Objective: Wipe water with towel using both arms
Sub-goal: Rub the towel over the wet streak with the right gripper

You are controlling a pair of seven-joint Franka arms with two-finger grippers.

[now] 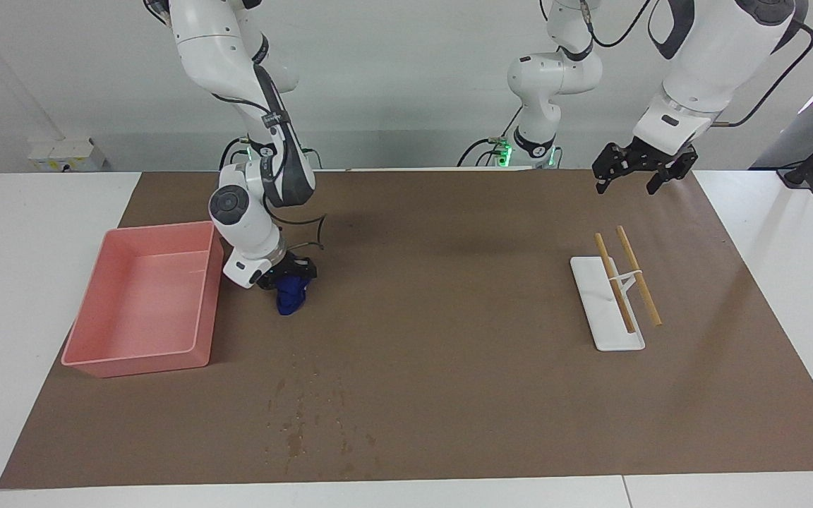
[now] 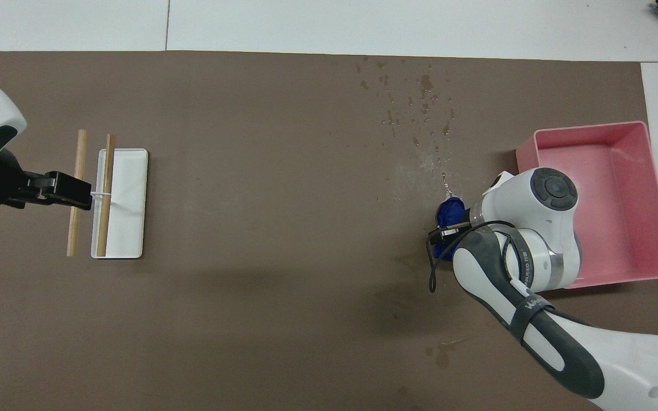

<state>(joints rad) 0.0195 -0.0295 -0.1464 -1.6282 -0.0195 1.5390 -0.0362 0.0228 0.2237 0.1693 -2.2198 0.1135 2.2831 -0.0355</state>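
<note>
Facing view: nearest the camera, water drops [image 1: 300,423] scattered on the brown mat [image 1: 449,395], nearer the camera than the right gripper [image 1: 286,276] and reaching right up to its towel. Right gripper low, just beside the pink bin [image 1: 140,356], clenched on a bunched blue towel [image 1: 292,296] below the fingers; can't tell if the towel's bottom touches the mat. Left gripper [image 1: 638,169] up in the air toward the left arm's end, fingers spread, holding nothing, waiting. Below it on the mat: white tray [image 1: 600,328] with two wooden sticks [image 1: 638,275], one lengthwise over it, the other beside it.

Overhead view: drops [image 2: 414,108] farther from the robots than the right gripper [image 2: 446,228], towel [image 2: 450,212] showing as a blue wad at its tip, pink bin [image 2: 592,134] just beside the arm's wrist. Left gripper [image 2: 72,191] over the sticks [image 2: 77,194] and tray [image 2: 132,200], released.

Step in hand, judged: towel grasped, wiping the wet mat. Do it well: keep the grip tight, press the towel flat on the drops, drag across the whole wet patch, not just the middle. Wad is bunched, so coverage per pass is small; several passes likely.
</note>
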